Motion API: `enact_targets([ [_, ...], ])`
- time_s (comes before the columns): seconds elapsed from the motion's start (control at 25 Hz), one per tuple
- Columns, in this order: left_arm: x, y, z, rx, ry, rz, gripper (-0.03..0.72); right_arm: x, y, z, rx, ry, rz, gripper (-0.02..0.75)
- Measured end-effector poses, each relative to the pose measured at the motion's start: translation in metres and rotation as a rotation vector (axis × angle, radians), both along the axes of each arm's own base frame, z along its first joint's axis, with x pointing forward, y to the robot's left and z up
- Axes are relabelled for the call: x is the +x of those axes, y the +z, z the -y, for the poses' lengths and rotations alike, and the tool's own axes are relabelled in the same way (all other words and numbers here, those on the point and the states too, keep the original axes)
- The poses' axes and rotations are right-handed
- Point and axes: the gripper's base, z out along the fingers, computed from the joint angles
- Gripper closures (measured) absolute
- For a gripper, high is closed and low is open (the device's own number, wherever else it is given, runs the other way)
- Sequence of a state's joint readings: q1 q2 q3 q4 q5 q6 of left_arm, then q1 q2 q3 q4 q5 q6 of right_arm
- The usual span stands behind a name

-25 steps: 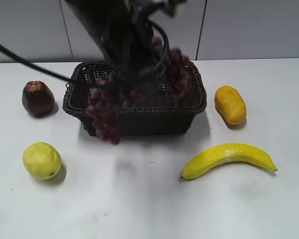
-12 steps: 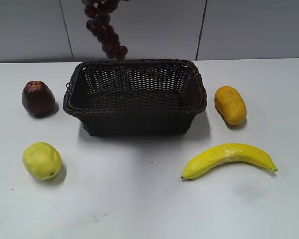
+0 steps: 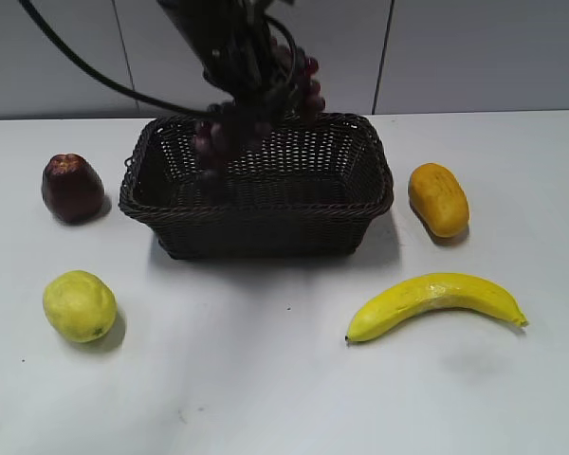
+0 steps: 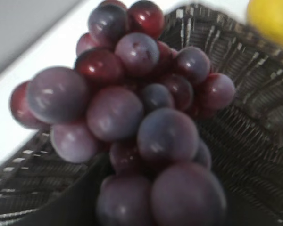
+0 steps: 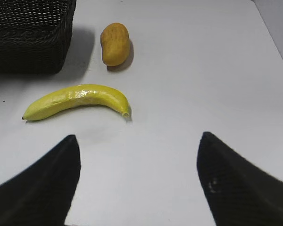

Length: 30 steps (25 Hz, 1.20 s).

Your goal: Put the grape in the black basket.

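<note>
Grape (image 4: pixel 132 117) above black basket (image 3: pixel 256 213) — no legible writing.

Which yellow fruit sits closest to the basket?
The orange-yellow mango, just off the basket's right end; the banana and lemon lie farther forward.

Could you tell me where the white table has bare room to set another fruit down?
The widest bare stretch is the near front of the white table, between the round yellow-green fruit and curved yellow banana. The right edge beyond the orange oval fruit is also free. Around the dark woven basket it is crowded.
</note>
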State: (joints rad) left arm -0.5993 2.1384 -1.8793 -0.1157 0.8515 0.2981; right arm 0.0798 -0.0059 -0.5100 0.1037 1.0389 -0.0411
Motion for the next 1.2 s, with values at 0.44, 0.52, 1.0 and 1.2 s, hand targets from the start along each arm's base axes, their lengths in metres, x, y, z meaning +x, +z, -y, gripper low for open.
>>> enact_targets([
  [0.44,0.009,-0.079,0.007,0.086,0.001,-0.153,0.389,0.000,0.000,0.000,0.000,0.000,0.000,0.153],
  [0.52,0.009,-0.078,0.008,0.081,0.002,-0.151,0.389,0.000,0.000,0.000,0.000,0.000,0.000,0.153],
  [1.0,-0.003,0.010,-0.006,0.080,-0.011,-0.173,0.048,0.000,0.000,0.000,0.000,0.000,0.000,0.153],
  [1.2,0.000,0.073,-0.057,0.065,0.110,-0.084,0.059,0.000,0.000,0.000,0.000,0.000,0.000,0.153],
])
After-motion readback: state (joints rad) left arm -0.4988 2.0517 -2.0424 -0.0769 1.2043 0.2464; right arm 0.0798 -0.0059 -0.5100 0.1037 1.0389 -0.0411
